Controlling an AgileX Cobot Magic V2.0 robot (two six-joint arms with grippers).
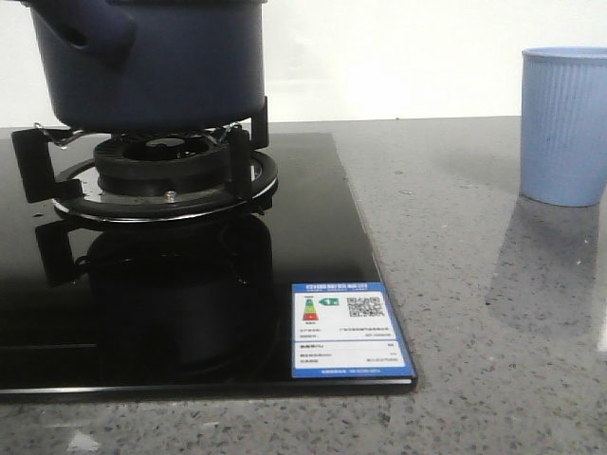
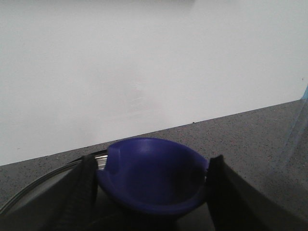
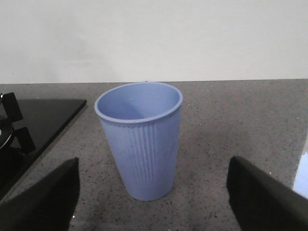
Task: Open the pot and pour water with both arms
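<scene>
Left hand (image 2: 151, 192) clenched on the lid knob (image 2: 151, 175); right hand (image 3: 154, 192) released, fingers either side of the cup (image 3: 140, 139).

From my seat I see a grey speckled counter (image 1: 474, 360) running back to a plain white wall (image 1: 398, 57). A glossy black hob (image 1: 142, 322) lies flush on the counter's left part, with a burner ring (image 1: 166, 185) and black pan supports on it. A blue-edged label (image 1: 351, 329) with a QR code sits at the hob's near right corner. The light is soft and even, and the glass mirrors the burner.
</scene>
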